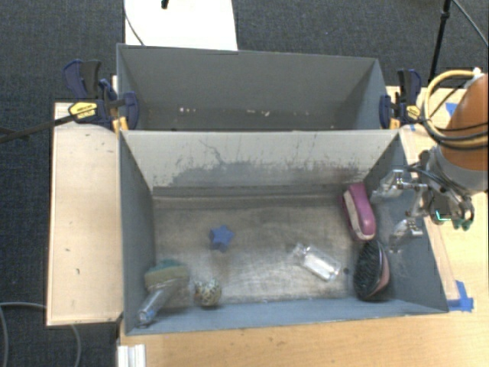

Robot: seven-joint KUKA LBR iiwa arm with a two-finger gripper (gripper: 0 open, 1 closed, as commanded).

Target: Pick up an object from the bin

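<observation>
My gripper (pixel 397 207) hangs over the bin's right wall, above the floor, with its two metal fingers spread open and nothing between them. Just left of it a pink and purple oblong brush (pixel 359 211) leans against the right wall. Below that lies a black oval hairbrush (pixel 372 272) in the front right corner. A small clear plastic piece (pixel 315 262) rests on the floor to the left of the hairbrush.
A small blue piece (pixel 221 237) lies left of the middle. In the front left corner sit a tan and green sponge-like block (pixel 164 277), a clear bluish tube (pixel 153 306) and a speckled ball (pixel 207 292). The arm enters from the right.
</observation>
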